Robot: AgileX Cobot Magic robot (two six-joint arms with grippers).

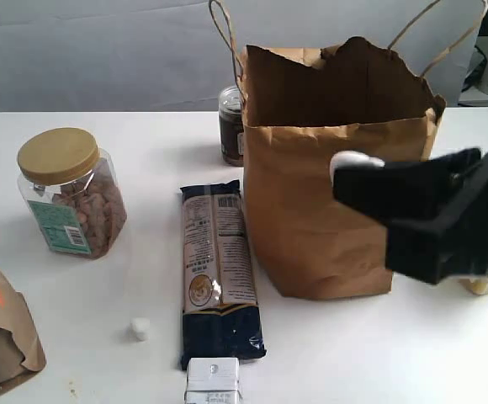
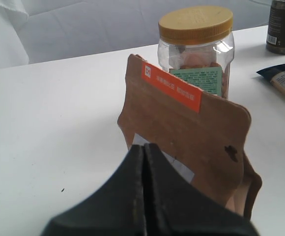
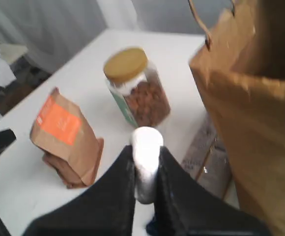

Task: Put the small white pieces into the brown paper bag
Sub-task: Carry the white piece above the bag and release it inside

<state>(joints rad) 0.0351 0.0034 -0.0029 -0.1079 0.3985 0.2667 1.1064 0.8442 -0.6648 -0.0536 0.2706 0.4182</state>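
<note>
The tall brown paper bag (image 1: pixel 328 185) stands upright at the middle, open at its jagged top, twine handles up. My right gripper (image 1: pixel 351 172) is shut on a small white piece (image 1: pixel 353 160), held in the air in front of the bag's front wall, below its rim. The right wrist view shows that white piece (image 3: pixel 146 162) pinched between the two black fingers (image 3: pixel 119 191), with the bag (image 3: pixel 253 113) beside it. Another small white piece (image 1: pixel 140 328) lies on the table left of the dark packet. My left gripper (image 2: pixel 144 150) is shut and empty, close beside the orange-label pouch.
A peanut jar with a yellow lid (image 1: pixel 69 192) stands at the left. A brown pouch with an orange label (image 1: pixel 0 337) sits at the front left corner. A long dark blue packet (image 1: pixel 219 269) lies beside the bag, a white box (image 1: pixel 213 380) at its near end, a dark jar (image 1: pixel 230 124) behind.
</note>
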